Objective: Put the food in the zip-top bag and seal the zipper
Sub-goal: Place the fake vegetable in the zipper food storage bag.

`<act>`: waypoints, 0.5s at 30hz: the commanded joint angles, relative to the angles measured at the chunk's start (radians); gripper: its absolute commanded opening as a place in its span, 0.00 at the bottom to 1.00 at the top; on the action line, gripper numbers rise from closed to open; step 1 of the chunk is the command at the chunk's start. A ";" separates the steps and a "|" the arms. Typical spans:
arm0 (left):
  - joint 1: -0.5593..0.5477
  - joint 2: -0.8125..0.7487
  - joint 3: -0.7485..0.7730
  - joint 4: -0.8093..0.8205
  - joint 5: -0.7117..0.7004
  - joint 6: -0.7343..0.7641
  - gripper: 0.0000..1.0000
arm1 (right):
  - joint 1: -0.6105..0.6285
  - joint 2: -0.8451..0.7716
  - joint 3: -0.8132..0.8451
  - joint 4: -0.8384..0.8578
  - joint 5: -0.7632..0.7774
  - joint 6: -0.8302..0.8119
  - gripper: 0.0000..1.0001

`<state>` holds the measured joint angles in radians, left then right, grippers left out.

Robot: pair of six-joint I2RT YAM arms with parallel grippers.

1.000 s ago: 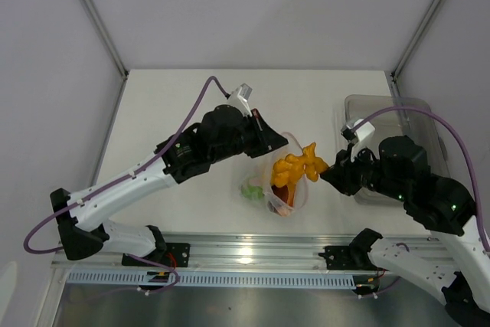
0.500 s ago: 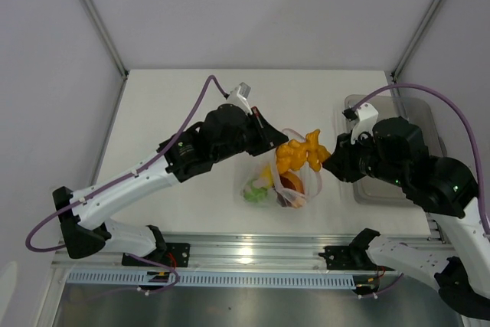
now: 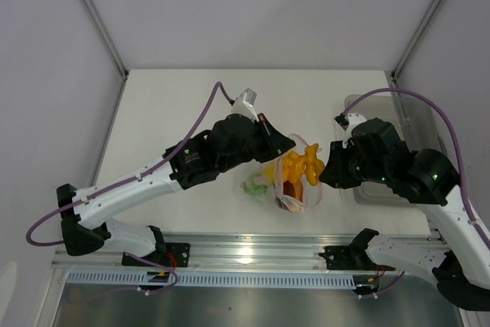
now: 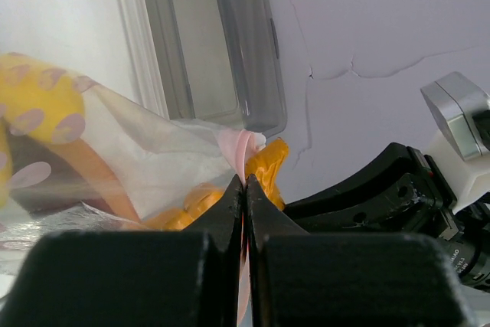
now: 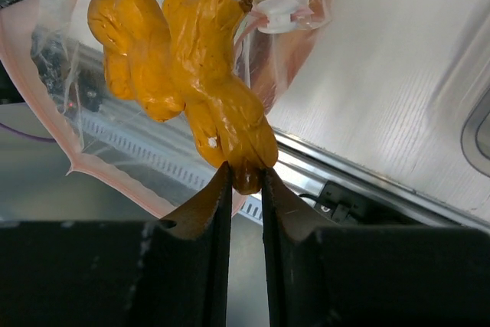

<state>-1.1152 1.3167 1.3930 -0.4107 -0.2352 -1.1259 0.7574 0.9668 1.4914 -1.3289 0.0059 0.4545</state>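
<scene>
The clear zip-top bag hangs open at the table's front middle, its pink zipper pinched in my shut left gripper, which holds the mouth up. Yellow, green and reddish-brown food pieces lie inside the bag. My right gripper is shut on a knobbly orange food piece, holding it over the bag's mouth. In the right wrist view the orange piece sticks out from the fingers with the bag's pink rim behind it.
A rigid grey-clear tray stands at the right side of the table, under my right arm; it also shows in the left wrist view. A metal rail runs along the table's near edge.
My right gripper has barely moved, still holding the orange piece over the bag's mouth. My left gripper has shifted slightly right with the bag's edge.
</scene>
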 commanded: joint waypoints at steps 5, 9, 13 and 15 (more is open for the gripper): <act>-0.066 0.007 0.014 0.108 -0.118 -0.011 0.01 | 0.014 0.035 0.111 -0.116 -0.050 0.070 0.00; -0.069 0.022 0.021 0.105 -0.124 -0.014 0.00 | 0.025 0.010 0.135 -0.147 -0.087 0.058 0.00; -0.069 0.041 0.043 0.098 -0.118 -0.009 0.01 | 0.034 0.004 0.118 -0.168 -0.173 0.036 0.00; -0.069 0.047 0.052 0.098 -0.108 -0.006 0.01 | 0.042 0.004 0.104 -0.170 -0.166 0.036 0.00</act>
<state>-1.1755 1.3575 1.3933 -0.3717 -0.3332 -1.1255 0.7849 0.9760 1.5826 -1.3624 -0.1036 0.4969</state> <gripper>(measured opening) 0.005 0.205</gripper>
